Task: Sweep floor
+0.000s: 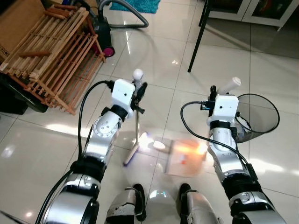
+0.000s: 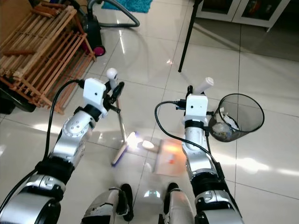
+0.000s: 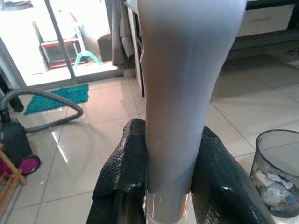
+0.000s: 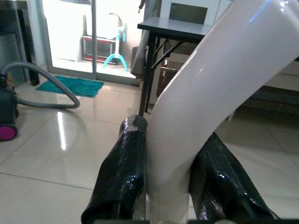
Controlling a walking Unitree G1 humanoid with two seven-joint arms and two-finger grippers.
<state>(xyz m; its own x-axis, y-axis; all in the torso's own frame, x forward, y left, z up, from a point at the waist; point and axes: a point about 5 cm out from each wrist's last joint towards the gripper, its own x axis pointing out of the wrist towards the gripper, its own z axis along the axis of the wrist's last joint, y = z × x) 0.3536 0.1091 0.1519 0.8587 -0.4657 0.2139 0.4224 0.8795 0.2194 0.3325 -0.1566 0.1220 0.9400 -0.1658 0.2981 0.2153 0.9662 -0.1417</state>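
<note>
Currently the glossy tiled floor (image 1: pixel 154 60) is being viewed from above, strong glare being thrown off it. A wooden rack (image 1: pixel 51 51) is lying tilted at the robot's far left, with a vacuum cleaner (image 1: pixel 103 28) and its grey hose just behind it. A black table leg (image 2: pixel 185 39) is standing ahead, slightly right. A black mesh bin (image 2: pixel 240 119) is sitting on the floor just right of the right arm, crumpled waste being held inside it.

The broom (image 2: pixel 122 140) is being held upright-tilted by the left gripper (image 1: pixel 139 93); its white handle is being clamped tight between both black fingers (image 3: pixel 124 172), the brush head being pressed to the floor just ahead of the robot's feet. A translucent dustpan (image 2: pixel 170 161) is lying flat on the floor between the arms, its white handle being gripped by the right gripper (image 2: pixel 196 93), fingers (image 4: pixel 121 182) closed on both sides of it. A small white scrap (image 2: pixel 148 144) is lying between the brush head and the dustpan lip, close to both; contact cannot be told. An orange speck is showing inside the dustpan, blurred by glare.
</note>
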